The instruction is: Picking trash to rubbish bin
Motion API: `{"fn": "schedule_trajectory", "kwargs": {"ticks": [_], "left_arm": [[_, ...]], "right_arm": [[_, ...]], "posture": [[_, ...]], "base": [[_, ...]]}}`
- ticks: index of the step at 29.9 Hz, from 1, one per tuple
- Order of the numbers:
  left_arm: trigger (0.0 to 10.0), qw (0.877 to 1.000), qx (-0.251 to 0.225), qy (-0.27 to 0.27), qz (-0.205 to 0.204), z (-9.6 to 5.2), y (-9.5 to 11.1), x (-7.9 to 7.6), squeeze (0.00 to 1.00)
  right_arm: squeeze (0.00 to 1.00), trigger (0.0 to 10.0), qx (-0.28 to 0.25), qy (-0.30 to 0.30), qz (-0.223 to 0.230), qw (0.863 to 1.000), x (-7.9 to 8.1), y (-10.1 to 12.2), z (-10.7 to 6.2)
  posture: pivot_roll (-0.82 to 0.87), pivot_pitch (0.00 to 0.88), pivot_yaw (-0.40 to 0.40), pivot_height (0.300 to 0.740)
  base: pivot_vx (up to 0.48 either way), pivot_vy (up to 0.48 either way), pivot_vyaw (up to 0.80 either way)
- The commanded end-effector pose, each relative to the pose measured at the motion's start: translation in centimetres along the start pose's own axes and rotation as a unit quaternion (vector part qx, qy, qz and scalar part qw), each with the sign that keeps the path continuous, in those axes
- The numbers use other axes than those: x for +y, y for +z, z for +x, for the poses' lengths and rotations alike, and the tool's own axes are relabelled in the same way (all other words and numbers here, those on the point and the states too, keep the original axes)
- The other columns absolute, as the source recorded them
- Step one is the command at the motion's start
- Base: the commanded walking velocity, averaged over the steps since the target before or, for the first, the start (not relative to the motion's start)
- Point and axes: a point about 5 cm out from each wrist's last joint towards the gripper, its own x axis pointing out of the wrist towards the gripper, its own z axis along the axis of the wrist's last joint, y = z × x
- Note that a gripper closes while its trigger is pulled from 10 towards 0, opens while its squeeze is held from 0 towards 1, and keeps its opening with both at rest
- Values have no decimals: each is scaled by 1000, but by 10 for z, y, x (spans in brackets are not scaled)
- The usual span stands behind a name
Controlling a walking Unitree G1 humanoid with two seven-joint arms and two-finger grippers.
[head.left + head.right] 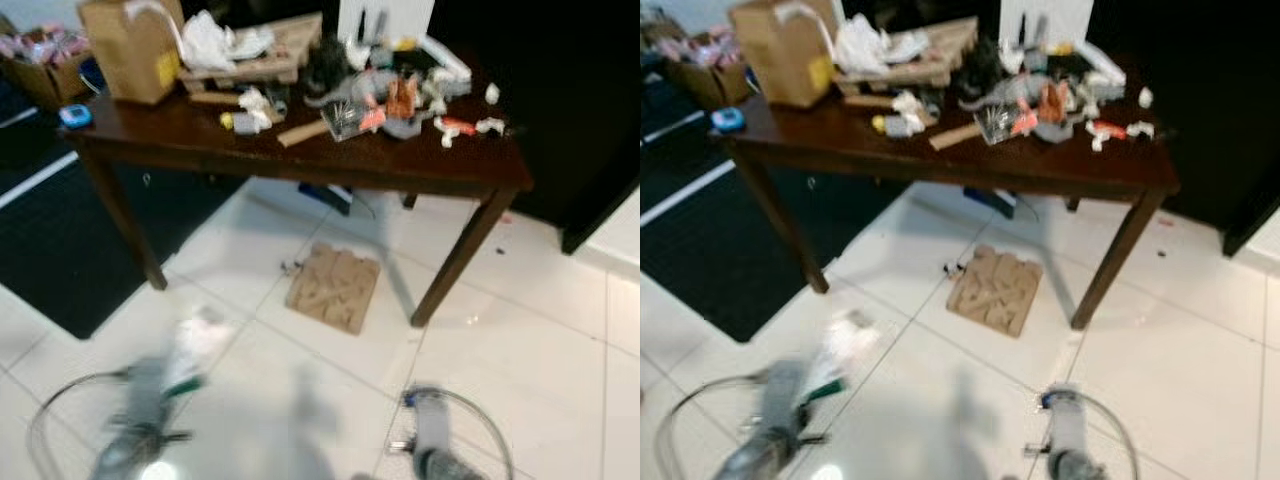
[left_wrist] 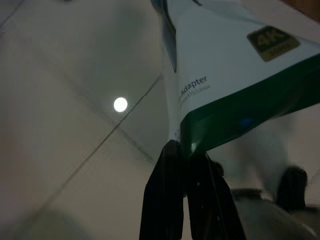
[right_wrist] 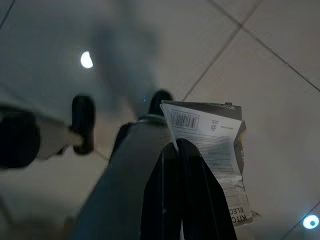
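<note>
My left gripper [image 2: 186, 150] is shut on the lower edge of a white and green adapter package [image 2: 225, 75] with a gold "4K" label. The head view shows that package [image 1: 198, 342] blurred, low over the white floor tiles at the lower left. A crumpled grey-white paper packet [image 3: 215, 145] with a barcode is pinched in my right gripper [image 3: 176, 145], which is shut on it above the tiles. My right arm [image 1: 432, 440] is at the lower right of the head view. On the floor under the table's front edge lies a flat brown cardboard piece [image 1: 335, 288].
A dark wooden table [image 1: 300, 160] stands ahead, cluttered with a brown paper bag [image 1: 133, 48], crumpled white paper [image 1: 215, 40], a wooden tray and small toys. A black mat [image 1: 60, 240] covers the floor at the left. A box of goods [image 1: 40, 55] sits at the far left.
</note>
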Motion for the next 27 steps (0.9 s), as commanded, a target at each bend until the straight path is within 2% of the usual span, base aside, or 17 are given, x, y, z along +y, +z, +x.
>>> {"fn": "schedule_trajectory", "kwargs": {"ticks": [1, 3, 6, 7, 10, 11, 14, 17, 21, 24, 26, 27], "left_arm": [[10000, 1000, -2, 17, -23, -2, -2, 9, 0], [10000, 998, 29, 56, -16, -11, -21, 29, 0], [10000, 993, 76, 86, -5, -22, -48, 42, 0], [10000, 993, 76, 86, -5, -22, -48, 42, 0], [10000, 984, 140, 113, 8, -36, -81, 47, 0], [10000, 984, 140, 113, 8, -36, -81, 47, 0], [10000, 975, 188, 113, 33, -47, -107, 42, 0], [10000, 976, 188, 106, 33, -47, -110, 36, 0], [10000, 978, 177, 98, 45, -43, -105, 32, 0], [10000, 981, 164, 82, 62, -35, -95, 24, 0], [10000, 982, 161, 76, 67, -33, -92, 21, 0], [10000, 982, 156, 68, 78, -29, -86, 18, 0]], "right_arm": [[0, 10000, 10, -2, -20, 1000, -3, -2, 0], [0, 10000, 23, 1, -45, 999, -3, -6, 0], [0, 10000, 39, 4, -73, 997, -5, -12, -1], [0, 10000, 39, 4, -73, 997, -5, -12, -1], [0, 10000, 52, 6, -105, 993, -10, -17, -3], [0, 10000, 52, 6, -105, 993, -10, -17, -3], [0, 10000, 60, -13, -89, 994, -20, -22, -5], [0, 10000, 64, -25, -72, 995, -26, -26, -6], [0, 10000, 72, -30, -79, 994, -29, -30, -7], [0, 10000, 79, -31, -86, 993, -31, -34, -8], [0, 10000, 77, -33, -78, 993, -32, -34, -8], [0, 10000, 74, -37, -59, 995, -33, -34, -9]], "posture": [[190, 126, -9, 740], [216, 113, -30, 740], [218, 105, -47, 740], [218, 105, -47, 740], [198, 85, -37, 740], [198, 85, -37, 740], [182, 76, -37, 740], [182, 79, -41, 740], [171, 87, -46, 740], [161, 89, -42, 740], [117, 90, -28, 740], [113, 84, -27, 740]], "base": [[0, 0, 0], [0, 0, 0], [0, 0, -267], [0, 0, -800], [0, 0, -800], [0, 0, -800], [0, 0, 0], [0, 0, 0], [0, 0, -800], [0, 0, -800], [0, 0, -800], [0, 0, -800]]}}
